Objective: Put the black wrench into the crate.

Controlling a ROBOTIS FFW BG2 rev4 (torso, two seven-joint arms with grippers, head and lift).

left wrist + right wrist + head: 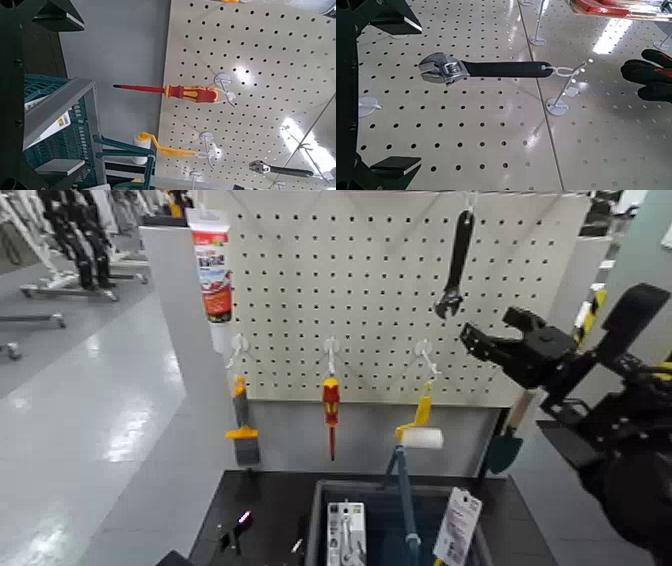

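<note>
The black wrench (457,265) hangs jaw-down from a hook high on the right of the white pegboard; it also shows in the right wrist view (494,70) and far off in the left wrist view (281,169). My right gripper (490,330) is raised just right of and below the wrench, a short way off the board, its fingers open and empty (393,91). The crate (318,515) stands on the black table below the board, and its mesh wall (55,119) is close to my left gripper (63,91), which is low, open and holding nothing.
On the pegboard hang a sealant tube (212,275), a yellow-handled scraper (242,425), a red-and-yellow screwdriver (330,405), a paint roller (420,435) and a green trowel (505,450). The crate holds packaged items (347,535). Open floor lies to the left.
</note>
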